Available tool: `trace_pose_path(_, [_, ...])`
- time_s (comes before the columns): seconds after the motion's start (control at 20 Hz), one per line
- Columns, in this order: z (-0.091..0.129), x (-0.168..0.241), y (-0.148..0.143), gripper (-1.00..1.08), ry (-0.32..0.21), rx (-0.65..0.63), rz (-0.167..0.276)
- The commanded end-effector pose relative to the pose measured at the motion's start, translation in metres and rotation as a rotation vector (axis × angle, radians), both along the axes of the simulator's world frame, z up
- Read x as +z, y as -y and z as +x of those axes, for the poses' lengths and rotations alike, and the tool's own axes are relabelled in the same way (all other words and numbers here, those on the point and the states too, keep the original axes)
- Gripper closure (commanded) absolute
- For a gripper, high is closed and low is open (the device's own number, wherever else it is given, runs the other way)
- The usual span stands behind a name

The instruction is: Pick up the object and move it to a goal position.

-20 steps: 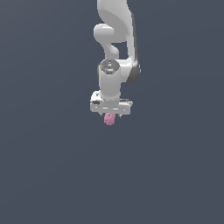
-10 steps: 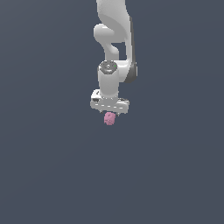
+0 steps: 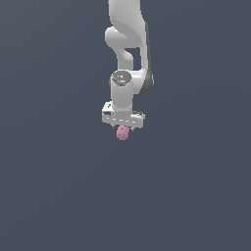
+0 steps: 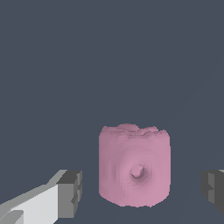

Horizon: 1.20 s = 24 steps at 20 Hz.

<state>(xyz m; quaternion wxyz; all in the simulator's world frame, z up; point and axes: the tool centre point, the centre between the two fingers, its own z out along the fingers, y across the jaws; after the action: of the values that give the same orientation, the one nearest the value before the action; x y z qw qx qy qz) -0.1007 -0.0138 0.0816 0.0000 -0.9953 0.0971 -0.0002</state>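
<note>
**Q:** so where's the pink object (image 4: pixel 134 170) sitting right now?

**A:** Right under the white gripper (image 3: pixel 122 128), lined up between its two dark fingertips (image 4: pixel 70 193).

**Q:** is it clamped?

**A:** Nope. In the wrist view the jaws are spread wide, with a clear gap on each side, neither pad touching it. No containers around, just dark background.

A plain dark slate-blue backdrop (image 3: pixel 54 186) fills both views, flat and even in tone. No edge, seam or separate surface can be told apart in it.
</note>
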Motion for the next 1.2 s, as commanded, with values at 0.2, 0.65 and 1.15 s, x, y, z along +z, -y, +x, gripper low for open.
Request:
trace_pose_path(0.2, [-0.002,-0.028,0.0,-0.92,-0.001,-0.002,0.0])
trace_pose_path(0.65, [-0.001,-0.041,0.0,1.08,0.0,-0.002,0.0])
trace_pose_path(1.15, [-0.001,-0.04,0.0,1.08,0.001,-0.002,0.0])
